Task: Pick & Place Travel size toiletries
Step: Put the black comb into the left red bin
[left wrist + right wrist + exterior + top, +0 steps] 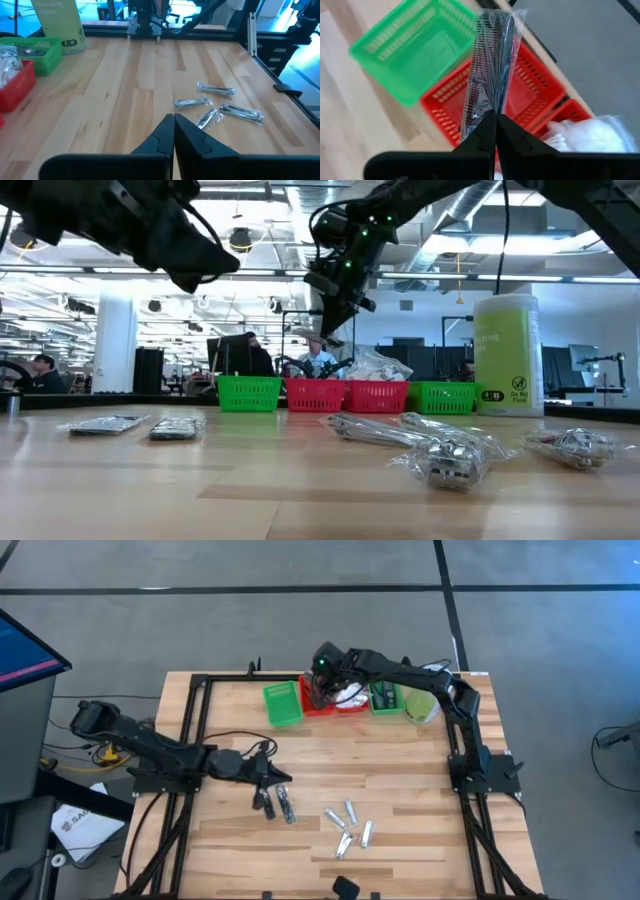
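Left gripper point(283, 778): held well above the left half of the table point(400, 780), its fingers pressed together with nothing between them.
Black packets point(277, 804): two narrow dark pieces are lying flat on the wood below the left gripper's tip, side by side.
Silver nail clippers: a loose cluster of wrapped nail clippers is scattered on the near middle of the table, apart from the black packets; the same cluster is seen ahead of the left fingers in the left wrist view point(217, 107).
Green tray point(282, 703): seen at the far edge, leftmost in the row of trays, apparently empty in the right wrist view point(415, 50).
Red tray point(325, 700): set just beside the green tray; the right gripper is held directly above it.
Right gripper point(322, 680): its fingers are clamped on a comb.
Comb point(490, 75): a black comb in a clear wrapper, pinched at one end and held over the red tray.
White packets point(585, 137): piled in the next red tray point(570, 112).
Second green tray point(386, 698): further right in the row.
Pale green cylinder point(508, 355): standing upright at the right end of the row.
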